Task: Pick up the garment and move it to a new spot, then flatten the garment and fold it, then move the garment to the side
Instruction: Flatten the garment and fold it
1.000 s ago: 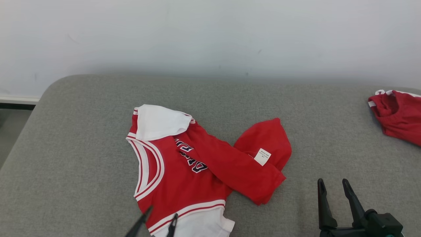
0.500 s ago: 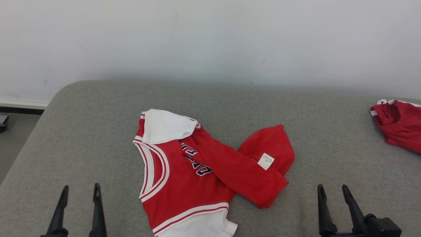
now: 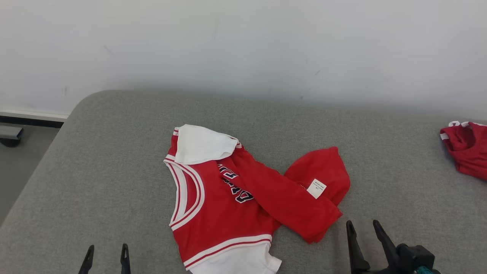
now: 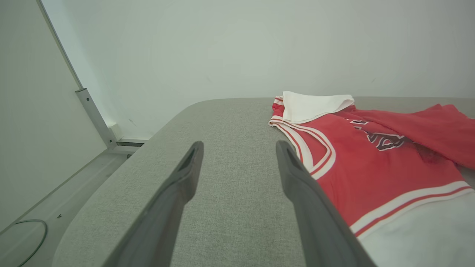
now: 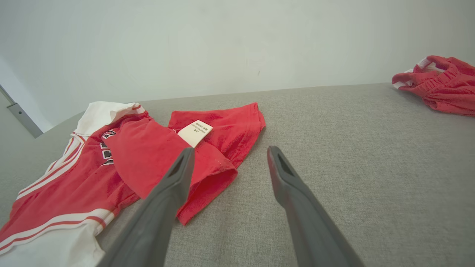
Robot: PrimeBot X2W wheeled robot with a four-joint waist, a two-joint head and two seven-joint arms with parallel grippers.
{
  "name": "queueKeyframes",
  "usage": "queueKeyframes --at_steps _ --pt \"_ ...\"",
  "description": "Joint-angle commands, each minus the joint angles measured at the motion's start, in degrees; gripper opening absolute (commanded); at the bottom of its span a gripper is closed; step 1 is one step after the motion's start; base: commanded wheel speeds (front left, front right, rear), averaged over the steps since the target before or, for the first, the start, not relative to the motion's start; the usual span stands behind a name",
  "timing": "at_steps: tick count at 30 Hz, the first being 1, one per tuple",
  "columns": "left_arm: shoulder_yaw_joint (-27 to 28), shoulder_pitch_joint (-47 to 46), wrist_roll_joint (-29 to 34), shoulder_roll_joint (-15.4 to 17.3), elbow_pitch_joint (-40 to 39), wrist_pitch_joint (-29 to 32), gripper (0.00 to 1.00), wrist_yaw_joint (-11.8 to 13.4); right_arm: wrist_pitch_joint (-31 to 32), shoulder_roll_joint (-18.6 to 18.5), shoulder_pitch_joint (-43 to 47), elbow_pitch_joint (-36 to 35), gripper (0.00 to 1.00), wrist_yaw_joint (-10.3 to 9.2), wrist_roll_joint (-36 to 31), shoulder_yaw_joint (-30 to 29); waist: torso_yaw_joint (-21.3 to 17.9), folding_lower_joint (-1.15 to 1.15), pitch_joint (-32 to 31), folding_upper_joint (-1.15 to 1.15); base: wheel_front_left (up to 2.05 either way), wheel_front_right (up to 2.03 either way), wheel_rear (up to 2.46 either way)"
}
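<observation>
The garment [image 3: 228, 205] lay crumpled at the middle of the grey cushion [image 3: 114, 152]. The left gripper [image 3: 107, 248] and right gripper [image 3: 362, 224] flanked it, fingers spread, both empty, neither touching it.

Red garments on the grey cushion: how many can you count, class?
2. The red and white jersey lies rumpled mid-cushion, between the two grippers. A second red garment sits at the far right, cut off by the head view's edge, so more may lie beyond.
</observation>
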Motion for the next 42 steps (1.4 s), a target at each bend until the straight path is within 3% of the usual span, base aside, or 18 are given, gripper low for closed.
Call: queueKeyframes --at_steps 1,20,21,22,28,36,42 --pt "0.2 0.3 0.4 -0.7 0.4 -0.2 1.00 -0.2 0.5 0.1 -1.4 1.3 1.00 -0.15 -0.3 0.4 0.3 0.00 0.1 0.00 0.00 0.00 0.00" --pt "2.3 -3.5 3.2 -4.8 2.6 -0.2 1.00 -4.8 2.2 -2.3 -17.5 27.6 1.00 -0.15 -0.4 2.5 4.7 0.00 2.3 0.00 0.00 0.00 0.00" --pt "2.5 -3.5 3.3 -4.9 2.6 -0.2 1.00 -4.9 1.7 -2.3 -18.0 28.5 0.20 -0.15 -0.2 2.7 4.8 0.00 2.3 0.00 0.00 0.00 0.00" --pt "2.7 -3.4 3.4 -5.1 2.6 -0.2 1.00 -5.1 1.1 -2.4 -18.5 29.2 0.00 -0.15 -0.1 2.9 4.9 0.00 2.2 0.00 0.00 0.00 0.00" --pt "4.2 -2.4 3.9 -5.6 2.4 -0.2 1.00 -5.6 -1.0 -3.4 -19.5 27.8 0.00 -0.15 0.0 3.5 4.3 0.00 1.4 0.00 0.00 0.00 0.00" --pt "5.7 -2.8 4.3 -6.6 1.8 -0.2 1.00 -6.4 -1.1 -6.2 -19.8 9.5 0.00 -0.15 -0.7 4.9 2.6 0.00 2.1 0.00 0.00 0.00 0.00" --pt "5.3 -4.1 4.8 -7.4 1.7 -0.2 1.00 -6.9 -0.5 -9.8 -25.5 6.1 0.00 -0.15 -1.2 7.4 2.8 0.00 3.5 0.00 0.00 0.00 0.00"
